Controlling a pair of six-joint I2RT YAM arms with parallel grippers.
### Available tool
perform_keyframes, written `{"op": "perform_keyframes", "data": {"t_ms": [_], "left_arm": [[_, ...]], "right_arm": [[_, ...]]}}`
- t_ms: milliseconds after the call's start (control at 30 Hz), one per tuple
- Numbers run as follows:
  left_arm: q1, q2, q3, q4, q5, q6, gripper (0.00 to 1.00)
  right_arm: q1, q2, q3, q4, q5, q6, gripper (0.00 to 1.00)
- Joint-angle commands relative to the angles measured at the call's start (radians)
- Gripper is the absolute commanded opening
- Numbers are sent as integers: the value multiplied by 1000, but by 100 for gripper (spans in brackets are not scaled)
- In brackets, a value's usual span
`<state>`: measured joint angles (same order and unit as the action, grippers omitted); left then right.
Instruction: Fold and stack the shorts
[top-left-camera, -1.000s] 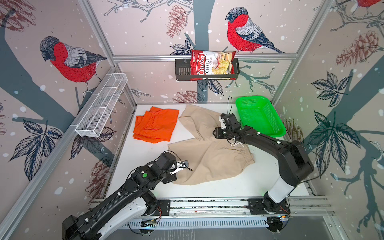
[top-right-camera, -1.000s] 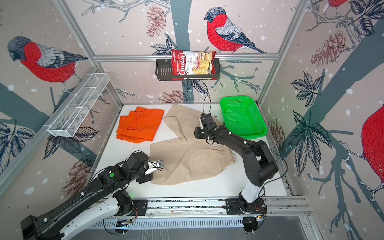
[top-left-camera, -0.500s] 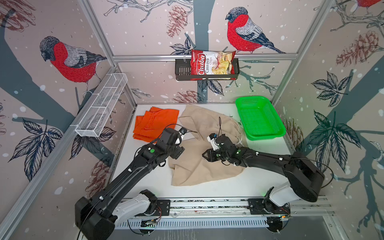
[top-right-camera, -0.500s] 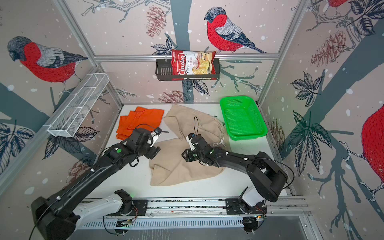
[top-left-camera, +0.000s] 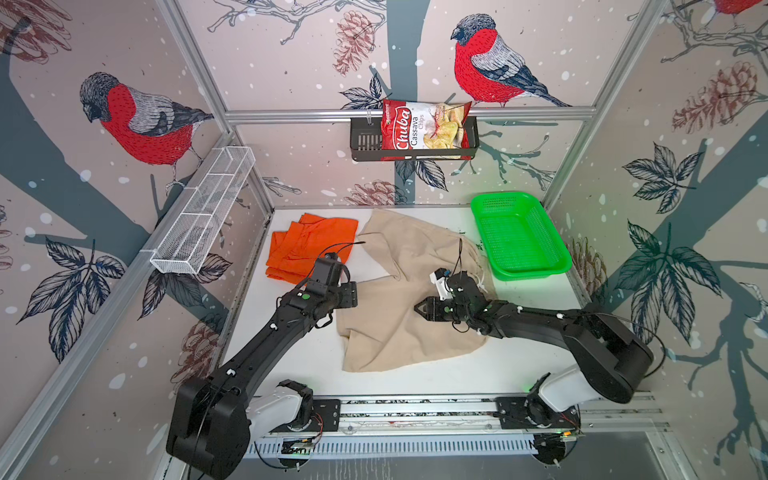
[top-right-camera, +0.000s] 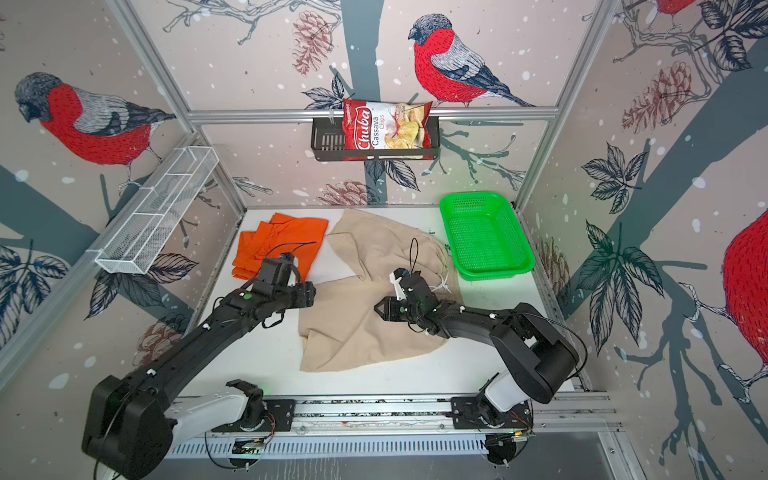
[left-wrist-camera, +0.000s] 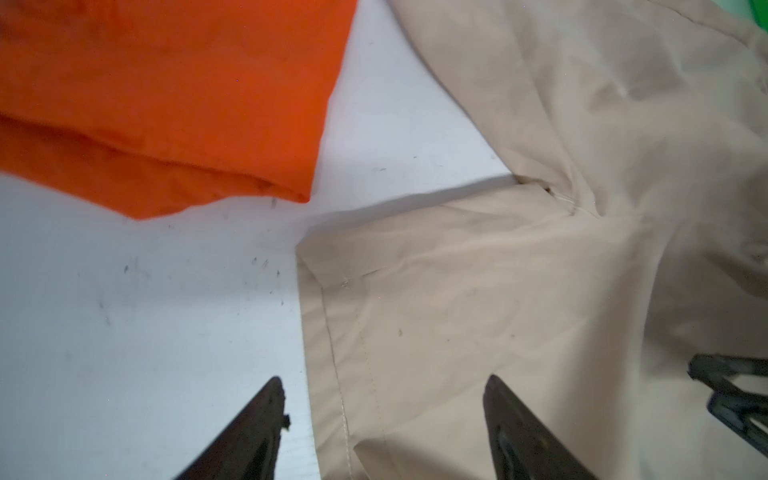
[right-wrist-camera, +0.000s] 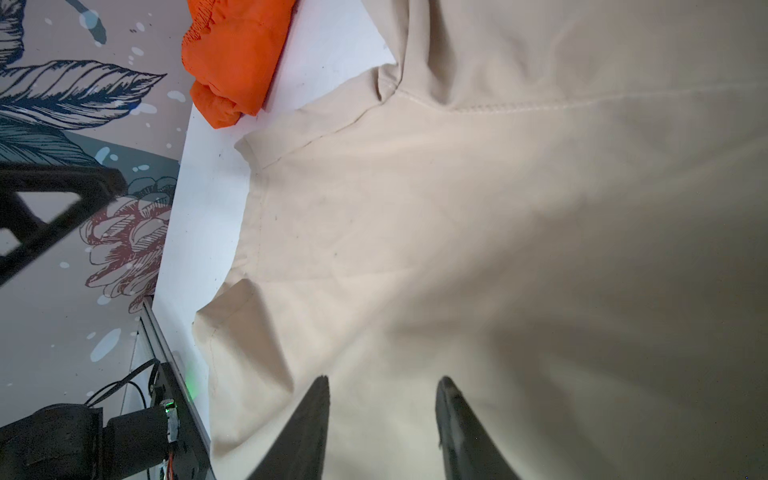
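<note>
Cloth first: in both top views the beige shorts (top-left-camera: 399, 320) lie spread over the middle of the surface (top-left-camera: 291, 365). One leg runs out to 12 o'clock and the other to 8. The waistband w/ white drawstrings is bunched at 3 o'clock, just beside the green basket (top-left-camera: 536, 272). The orange shorts (top-left-camera: 307, 241) sit in a flat layered pile at 10 o'clock, w/ a strip of bare white between the two pairs. The left tool (top-left-camera: 351, 294) hangs at the 9 o'clock hem of the near beige leg. The right tool (top-left-camera: 420, 309) is over the mid cloth, pointing to 9. A chip bag (top-left-camera: 424, 129) in a black rack (top-left-camera: 365, 143) on the back wall and a white wire shelf (top-left-camera: 203, 212) on the left wall are both well clear.

Left wrist view: the left tool (left-wrist-camera: 384, 380) has its jaws wide apart w/ nothing pinched. The stitched beige hem runs under the gap, w/ one corner turned over. The orange pile is near but not touching.

Right wrist view: the right tool (right-wrist-camera: 384, 380) has its jaws partly apart and empty, w/ plain beige panel below. The view is soft here, so I can't tell whether the tips touch the cloth.

Handling, as a judgement:
- The fabric is thin, light and limp. It should drape, crease and slide on the smooth surface, and it isn't fragile.
- Best hold is a pinch at the hem corners or waistband ends, where the stitching adds thickness. A mid-panel pinch would only raise a tent.

In the way:
- The drawstrings could snag.
- The basket crowds the waistband side.
- Both arms are close over one garment.
- A dragged leg could nudge the orange pile.
</note>
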<state>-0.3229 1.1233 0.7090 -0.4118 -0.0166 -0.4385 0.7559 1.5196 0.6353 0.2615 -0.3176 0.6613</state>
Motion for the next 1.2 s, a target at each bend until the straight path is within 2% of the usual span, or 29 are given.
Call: {"op": "perform_keyframes", "data": {"t_ms": [0, 167, 300, 533, 967, 1167], "left_arm": [[61, -19, -86, 187, 87, -176, 70], [148, 16, -207, 357, 134, -261, 60], [156, 62, -258, 462, 171, -314, 54], [158, 157, -242, 493, 216, -271, 44], [158, 238, -213, 505, 174, -204, 42], [158, 278, -217, 550, 207, -206, 37]], "right_arm": [[-4, 14, 21, 44, 1, -1, 44], [-5, 78, 69, 54, 23, -26, 43], [-6, 135, 101, 63, 16, -27, 43], [-7, 182, 94, 83, 9, -19, 43], [-10, 192, 69, 93, 8, -5, 43], [-9, 191, 61, 92, 6, -3, 43]]}}
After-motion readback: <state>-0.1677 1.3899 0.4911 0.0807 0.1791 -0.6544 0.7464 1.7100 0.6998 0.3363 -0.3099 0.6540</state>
